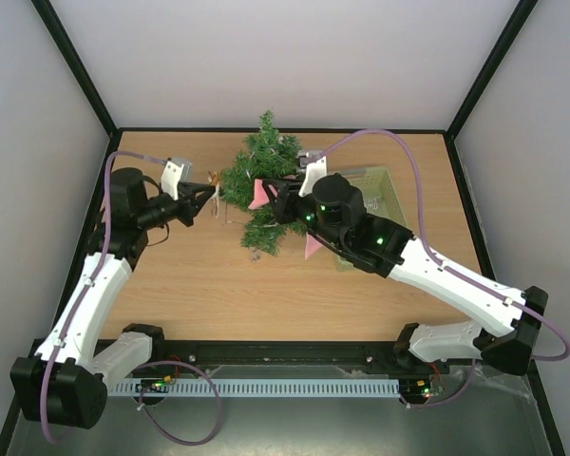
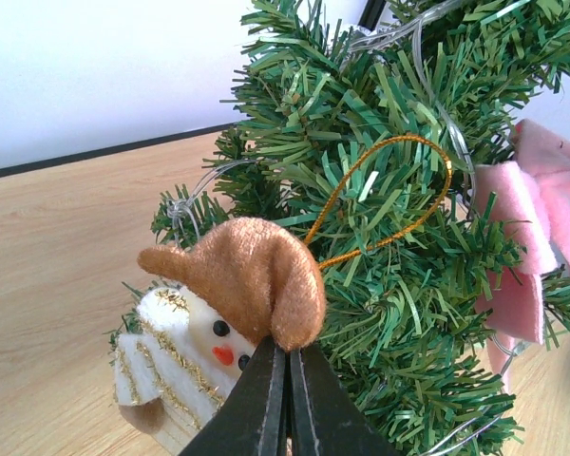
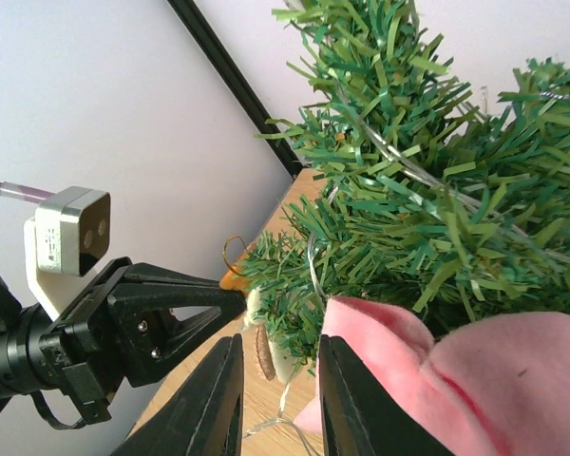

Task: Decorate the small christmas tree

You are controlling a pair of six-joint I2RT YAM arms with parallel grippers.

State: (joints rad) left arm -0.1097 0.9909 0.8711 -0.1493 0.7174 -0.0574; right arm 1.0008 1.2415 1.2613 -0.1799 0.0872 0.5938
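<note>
Tree part-dressed, snowman not hung yet.
Small christmas tree (image 1: 261,180) sits mid-table toward the back, near the pale green basket (image 1: 385,185); we count two pink felt bows (image 1: 259,196) on it. Right gripper (image 3: 278,347) has its jaws slightly parted beside a bow, nothing visible between them. Left gripper (image 2: 287,359) is pinched tight on the snowman ornament (image 2: 204,332); its gold loop (image 2: 389,199) lies against the needles, and we judge it not hooked yet.
</note>
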